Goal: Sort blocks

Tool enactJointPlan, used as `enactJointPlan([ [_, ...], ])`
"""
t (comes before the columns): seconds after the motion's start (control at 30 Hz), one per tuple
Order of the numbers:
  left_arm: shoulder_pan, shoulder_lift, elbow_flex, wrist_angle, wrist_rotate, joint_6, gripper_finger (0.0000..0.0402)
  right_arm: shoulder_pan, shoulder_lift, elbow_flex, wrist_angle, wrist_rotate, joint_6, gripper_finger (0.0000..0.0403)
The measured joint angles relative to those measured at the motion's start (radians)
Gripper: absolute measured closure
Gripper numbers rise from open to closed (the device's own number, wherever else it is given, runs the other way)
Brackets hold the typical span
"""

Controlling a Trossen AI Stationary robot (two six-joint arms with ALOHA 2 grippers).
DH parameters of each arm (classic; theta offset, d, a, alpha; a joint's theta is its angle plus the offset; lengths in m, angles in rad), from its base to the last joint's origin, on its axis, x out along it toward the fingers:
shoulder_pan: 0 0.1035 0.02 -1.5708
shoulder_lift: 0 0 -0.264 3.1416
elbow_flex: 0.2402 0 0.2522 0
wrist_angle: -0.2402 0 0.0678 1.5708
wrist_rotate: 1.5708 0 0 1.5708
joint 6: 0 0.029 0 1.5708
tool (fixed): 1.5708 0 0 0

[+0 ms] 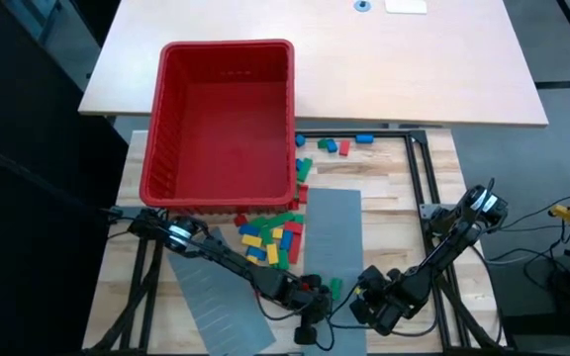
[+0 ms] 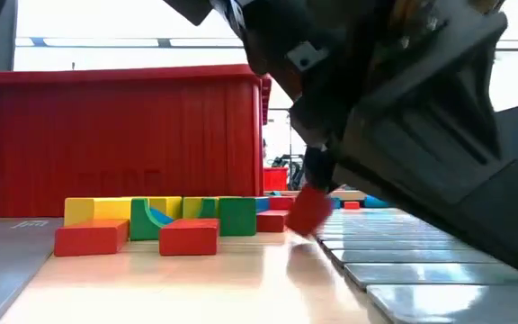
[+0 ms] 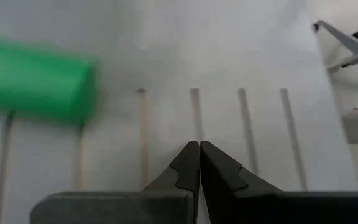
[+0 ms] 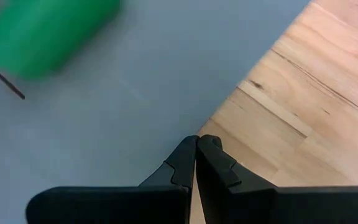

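A wooden tabletop (image 1: pixel 384 198) carries a large red bin (image 1: pixel 221 119) toward its far left. The blocks (image 1: pixel 273 237), small bricks in red, green, blue and yellow, lie mostly in a loose pile just in front of the bin's near right corner. A few more are scattered along the far edge beside the bin, among them a blue block (image 1: pixel 364 138) and a red one (image 1: pixel 344 148).

Two flat grey slotted panels lie on the wood: one (image 1: pixel 332 232) at the middle, running toward the near edge, and another (image 1: pixel 216 297) near the left corner of the near edge.

Both dark arms reach in low along the near edge. The left tool (image 1: pixel 310 295) sits at the near end of the middle panel. The left wrist view shows its fingertips (image 3: pixel 191 163) pressed together with nothing between them, over the slotted panel, with a green block (image 3: pixel 36 87) lying on the panel close ahead.

The right tool (image 1: pixel 364 297) is just beside the left one, at the panel's near right edge. Its fingertips (image 4: pixel 188 158) are also pressed together and empty, above the line where panel meets bare wood.

In the low view, a red block (image 2: pixel 311 211) shows beneath the dark arm; whether anything holds it cannot be told.
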Motion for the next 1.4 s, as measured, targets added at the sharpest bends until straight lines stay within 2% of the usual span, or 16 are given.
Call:
enactJointPlan([
  [0.63,0.026,-0.002,0.0,-0.03,-0.011,-0.034,0.0401,-0.002,-0.015,0.004,-0.009,-0.017,-0.033,0.0403],
  [0.77,0.029,-0.002,-0.001,-0.018,-0.013,-0.019,0.0401,-0.002,-0.016,0.034,-0.061,-0.038,-0.029,0.0403],
  [1.0,0.058,-0.002,-0.001,-0.013,-0.104,-0.029,0.0402,0.002,-0.091,0.057,-0.098,0.048,-0.032,0.0402],
  [1.2,0.076,-0.009,-0.001,-0.035,-0.106,-0.045,0.0402,0.001,-0.134,0.06,-0.105,0.114,-0.05,0.0402],
  [1.4,0.076,-0.009,-0.004,0.056,-0.096,-0.031,0.0402,-0.016,-0.137,0.06,-0.104,0.125,-0.077,0.0403],
])
